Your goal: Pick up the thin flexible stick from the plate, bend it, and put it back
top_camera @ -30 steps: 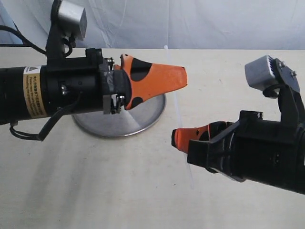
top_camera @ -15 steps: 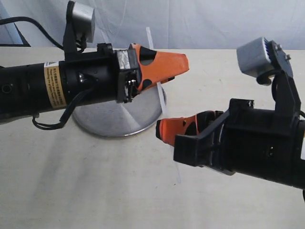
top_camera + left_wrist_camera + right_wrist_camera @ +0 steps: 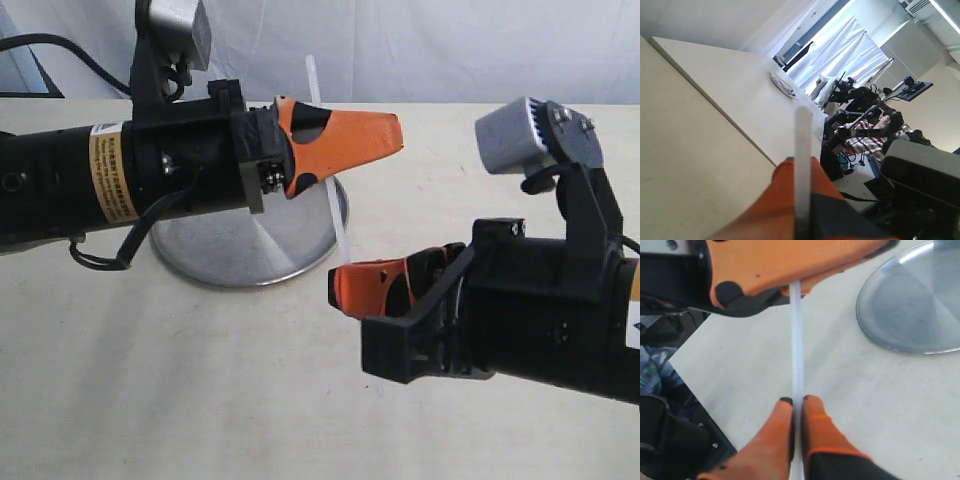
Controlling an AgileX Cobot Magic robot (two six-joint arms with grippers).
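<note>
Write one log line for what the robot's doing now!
left tool: shut on stick | right tool: shut on stick | stick: straight, in air, off the plate | step: bend not yet done

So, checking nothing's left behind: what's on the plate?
Nothing on the visible plate; the stick is clamped between left gripper and right gripper, off it. The left arm hides its far rim.
</note>
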